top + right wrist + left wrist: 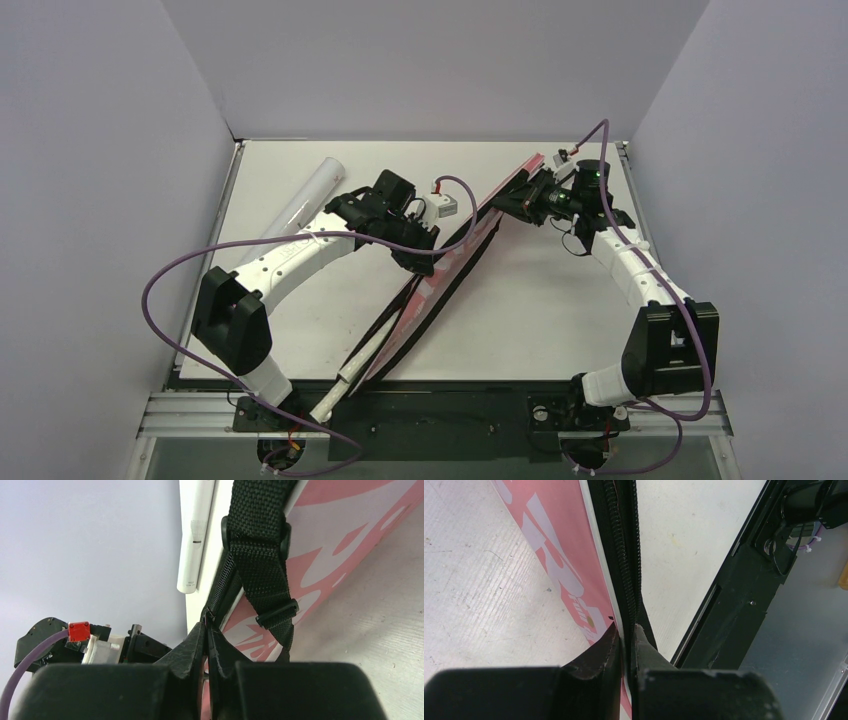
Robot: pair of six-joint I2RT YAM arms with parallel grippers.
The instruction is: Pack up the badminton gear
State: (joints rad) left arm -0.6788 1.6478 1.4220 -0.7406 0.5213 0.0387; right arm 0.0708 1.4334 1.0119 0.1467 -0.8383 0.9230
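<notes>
Closing-up stage, to judge from the grips: long, narrow pink fabric cover [432, 290] laid diagonally on the white surface [540, 320], from lower centre of the overhead frame to upper right, with its black zip [616, 540] along one edge; long white tube [305, 200] lying well apart at upper left, not yet packed; no rackets or shuttlecocks identifiable. Left gripper [425, 262] at the cover's mid-length, jaws narrowed onto the pink-and-white edge just beside the zip, pinning it; forearm reaching in from lower left, wrist angled down. Right gripper [515, 200] at the cover's upper-right end, jaws pressed fully together on the zip's end just below the black webbing strap [262, 555] and its buckle; arm bent up from lower right, wrist turned leftward. Next move, probably: a release and fresh grip by the right gripper, the other grip still holding the fabric.
</notes>
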